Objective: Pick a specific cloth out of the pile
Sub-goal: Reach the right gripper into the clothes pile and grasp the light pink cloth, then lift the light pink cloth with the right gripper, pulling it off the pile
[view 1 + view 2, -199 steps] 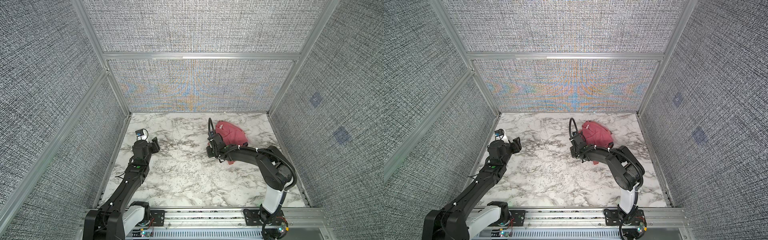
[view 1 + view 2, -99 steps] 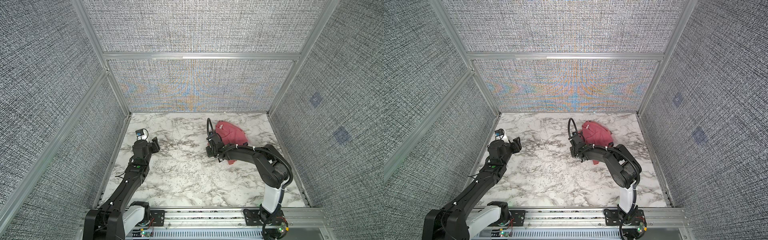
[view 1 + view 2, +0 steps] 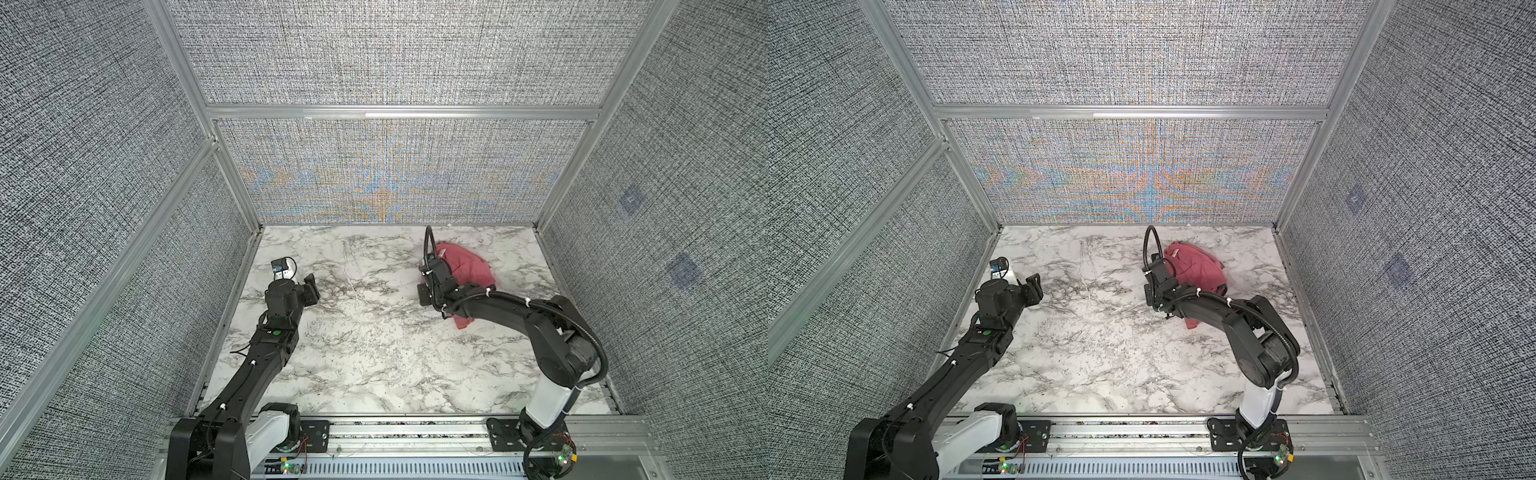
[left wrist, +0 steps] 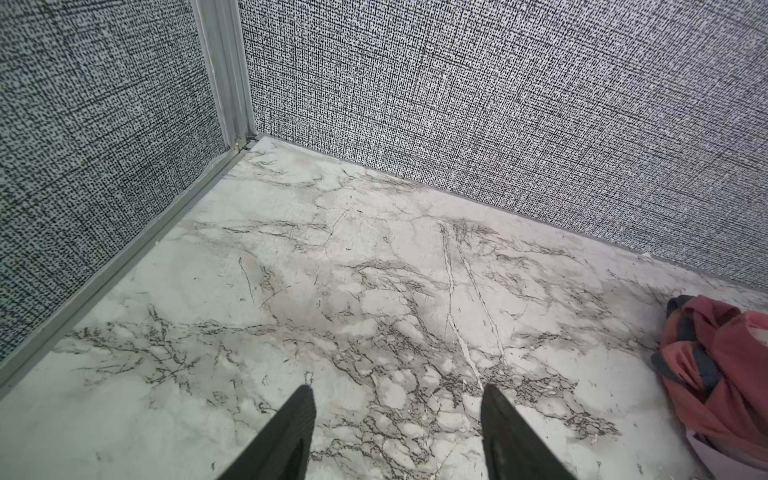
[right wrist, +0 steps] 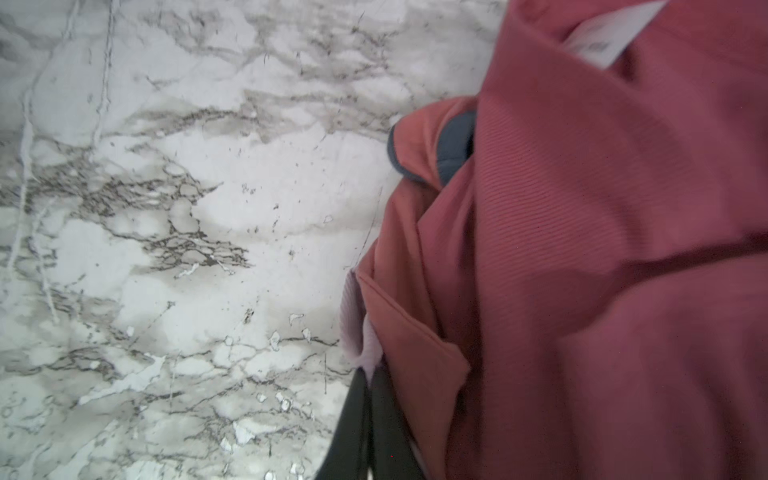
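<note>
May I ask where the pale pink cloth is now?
In the right wrist view, the pale pink cloth peeks from under the red shirt, back right of the table, pinched by the right gripper.

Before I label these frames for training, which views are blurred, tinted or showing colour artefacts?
Right wrist view: the red shirt is soft and partly smeared up close, the table sharper. Both top views: rainbow ripples on the back wall, likely a camera artefact of its weave. Left wrist view: sharp, with a faint greenish cast on the table.
</note>
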`<control>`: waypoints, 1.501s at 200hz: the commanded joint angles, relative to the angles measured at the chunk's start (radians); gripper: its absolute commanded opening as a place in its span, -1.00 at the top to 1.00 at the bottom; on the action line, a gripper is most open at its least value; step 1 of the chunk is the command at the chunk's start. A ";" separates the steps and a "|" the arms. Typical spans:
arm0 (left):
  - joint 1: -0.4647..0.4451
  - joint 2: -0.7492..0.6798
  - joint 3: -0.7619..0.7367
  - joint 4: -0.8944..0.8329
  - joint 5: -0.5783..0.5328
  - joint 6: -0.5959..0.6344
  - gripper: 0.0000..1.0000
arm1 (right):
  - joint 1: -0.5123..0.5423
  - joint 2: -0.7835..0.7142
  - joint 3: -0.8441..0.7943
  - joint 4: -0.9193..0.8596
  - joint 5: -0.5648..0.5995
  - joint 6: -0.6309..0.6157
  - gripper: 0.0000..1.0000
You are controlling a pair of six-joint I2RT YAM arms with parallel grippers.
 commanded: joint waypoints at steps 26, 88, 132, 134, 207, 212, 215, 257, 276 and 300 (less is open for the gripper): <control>0.001 -0.015 0.015 -0.005 -0.021 0.010 -0.31 | -0.077 -0.134 -0.001 -0.008 -0.112 0.012 1.00; 0.001 -0.024 0.024 -0.017 -0.021 0.009 -0.31 | -0.180 -0.270 0.039 -0.035 -0.187 -0.039 1.00; 0.001 -0.027 0.032 -0.022 -0.021 0.010 -0.31 | -0.267 -0.316 0.142 -0.099 -0.207 -0.098 1.00; 0.001 -0.028 0.033 -0.021 -0.020 0.011 -0.31 | -0.271 -0.319 0.147 -0.103 -0.211 -0.097 1.00; 0.001 -0.008 0.052 -0.009 -0.011 0.003 -0.31 | -0.371 -0.364 0.357 -0.167 -0.359 -0.110 1.00; 0.001 -0.007 0.055 -0.008 -0.010 0.003 -0.31 | -0.373 -0.361 0.375 -0.175 -0.362 -0.111 1.00; 0.001 -0.005 0.057 -0.008 -0.009 0.003 -0.31 | -0.373 -0.360 0.386 -0.178 -0.364 -0.113 1.00; 0.001 -0.010 0.062 -0.013 -0.004 0.002 -0.31 | -0.381 -0.362 0.482 -0.183 -0.410 -0.104 1.00; 0.000 -0.015 0.067 -0.019 -0.007 0.004 -0.31 | -0.381 -0.358 0.524 -0.189 -0.411 -0.111 1.00; 0.001 -0.022 0.080 -0.035 -0.007 0.005 -0.31 | -0.382 -0.353 0.597 -0.203 -0.427 -0.112 1.00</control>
